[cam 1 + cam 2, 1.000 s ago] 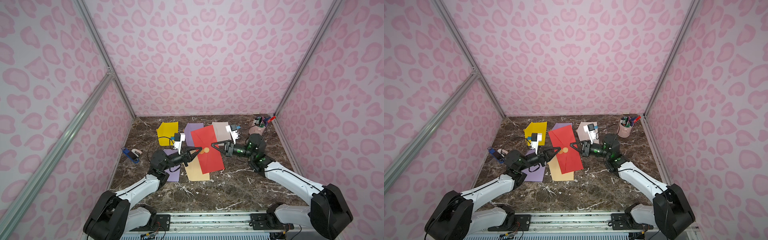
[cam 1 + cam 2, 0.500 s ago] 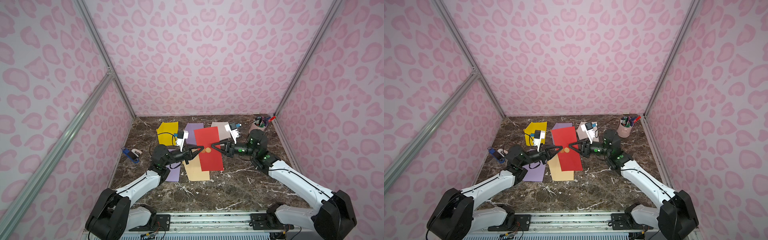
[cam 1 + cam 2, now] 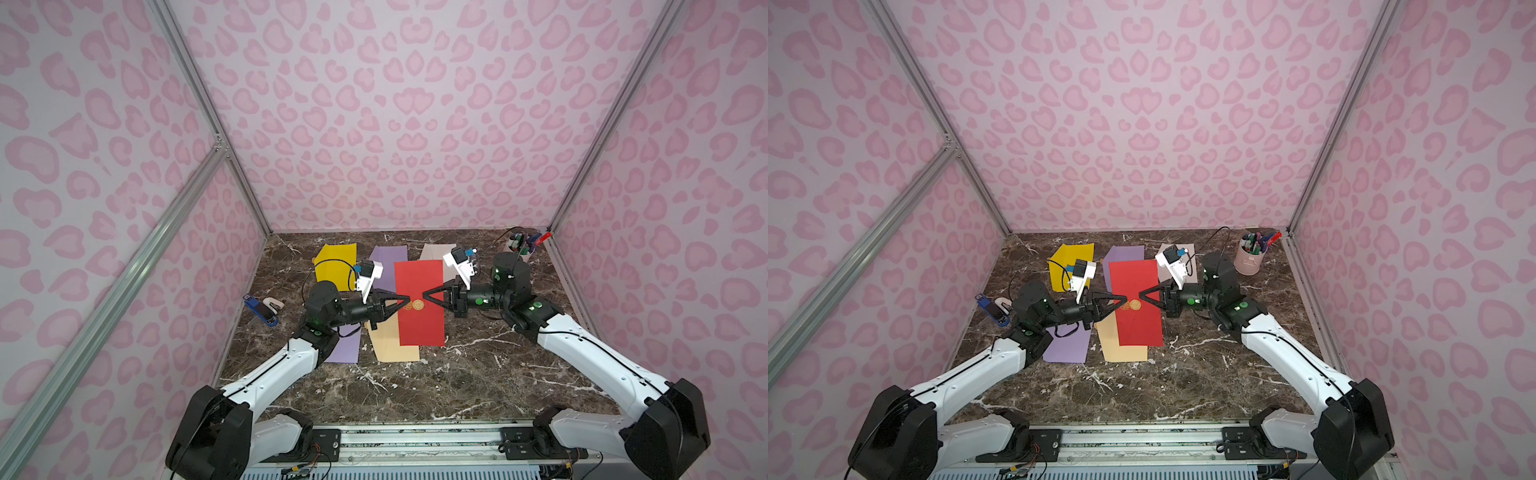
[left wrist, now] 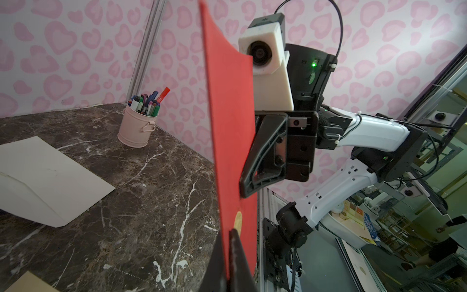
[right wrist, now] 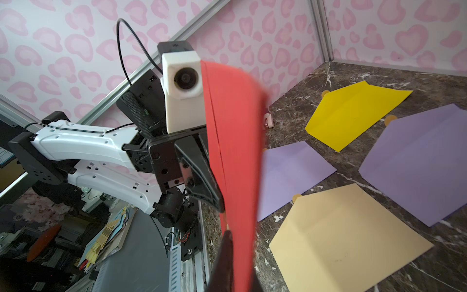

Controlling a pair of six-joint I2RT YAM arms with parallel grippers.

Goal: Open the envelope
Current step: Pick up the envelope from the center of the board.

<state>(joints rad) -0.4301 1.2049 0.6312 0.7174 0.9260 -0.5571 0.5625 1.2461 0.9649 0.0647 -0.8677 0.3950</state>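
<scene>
The left end effector [image 3: 406, 299] and the right end effector [image 3: 424, 297] point at each other, tip to tip. Each is pinched narrow on the red paper envelope [image 3: 419, 328], which they hold between them, lifted off the dark marble tabletop [image 3: 415, 390]. The envelope's round gold seal [image 3: 414, 306] sits between the two tips. Below the left end effector lie a tan paper envelope [image 3: 395, 347] and a purple paper envelope [image 3: 344, 345]. A pink metal pen bucket [image 3: 1249, 262] stands behind the right end effector.

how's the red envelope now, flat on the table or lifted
Lifted: wrist views show the red envelope in the air, clear of the table, pinched in both arms' jaws.
</scene>
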